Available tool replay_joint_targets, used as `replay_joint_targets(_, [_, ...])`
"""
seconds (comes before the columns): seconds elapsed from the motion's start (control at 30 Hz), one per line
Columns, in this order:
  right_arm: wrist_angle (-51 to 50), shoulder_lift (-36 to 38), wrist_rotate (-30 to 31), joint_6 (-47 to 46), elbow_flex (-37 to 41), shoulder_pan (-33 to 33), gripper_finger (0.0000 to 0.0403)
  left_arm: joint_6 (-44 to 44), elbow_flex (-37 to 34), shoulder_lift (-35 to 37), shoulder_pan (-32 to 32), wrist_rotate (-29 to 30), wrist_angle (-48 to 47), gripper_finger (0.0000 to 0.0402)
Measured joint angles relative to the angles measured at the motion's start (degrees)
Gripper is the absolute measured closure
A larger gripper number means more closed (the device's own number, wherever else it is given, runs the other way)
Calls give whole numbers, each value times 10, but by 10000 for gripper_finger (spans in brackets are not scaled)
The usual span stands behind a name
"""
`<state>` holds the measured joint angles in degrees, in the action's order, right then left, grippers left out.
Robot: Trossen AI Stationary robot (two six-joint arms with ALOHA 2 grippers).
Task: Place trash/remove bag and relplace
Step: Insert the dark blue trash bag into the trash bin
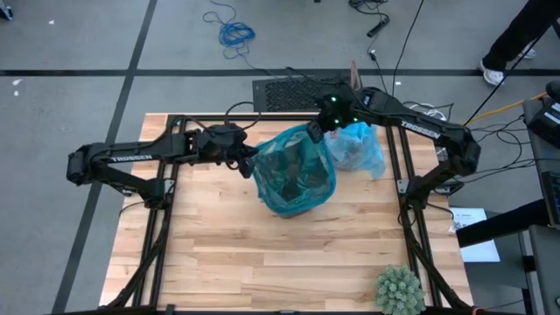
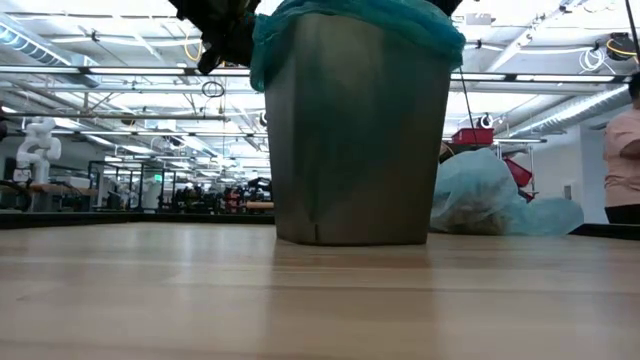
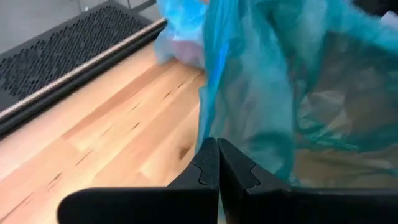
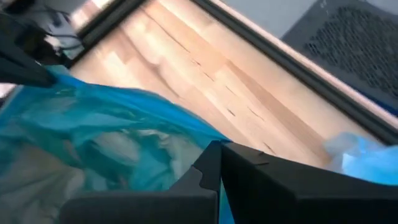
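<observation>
A dark bin (image 2: pixel 355 140) stands upright on the wooden table (image 1: pixel 219 254), lined with a teal-green plastic bag (image 1: pixel 293 175) that folds over its rim (image 2: pixel 355 25). The pale sky-blue bag (image 1: pixel 359 147) lies bunched on the table beyond the bin's right side, with dark shapes showing faintly through it; the trash does not show plainly. My left gripper (image 1: pixel 250 164) is shut at the teal bag's left rim. My right gripper (image 1: pixel 313 133) is shut at its far rim. My left gripper pinches the edge of the teal bag's rim (image 3: pixel 204 134) between its two shut fingers, coming slanting down from the table's left. The film rises slack from the fingertips and stays draped on the bin. My right gripper pinches the teal bag's rim at its far edge (image 4: pixel 202 140) between its shut fingers, slanting down from the far right. A sliver of the film shows between the fingers. The bag stays in the bin.
A spiky green ball (image 1: pixel 401 290) sits at the table's near right corner. A black perforated box (image 1: pixel 293 90) lies past the far edge. A person (image 2: pixel 622 150) stands beyond the table on the right. Bare wood stretches in front of the bin.
</observation>
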<state>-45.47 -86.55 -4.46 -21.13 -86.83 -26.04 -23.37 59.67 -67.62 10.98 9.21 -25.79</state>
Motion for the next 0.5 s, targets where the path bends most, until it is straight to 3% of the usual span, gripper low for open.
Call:
replay_joint_targets(0.27, [4,-9,-16,-37,77,-5,403,-2,-29,0,20,-21,4,401])
replay_joint_targets(0.5, [64,-9,-31,-70,135,10,403,-18,-72,0,23,-45,45,402])
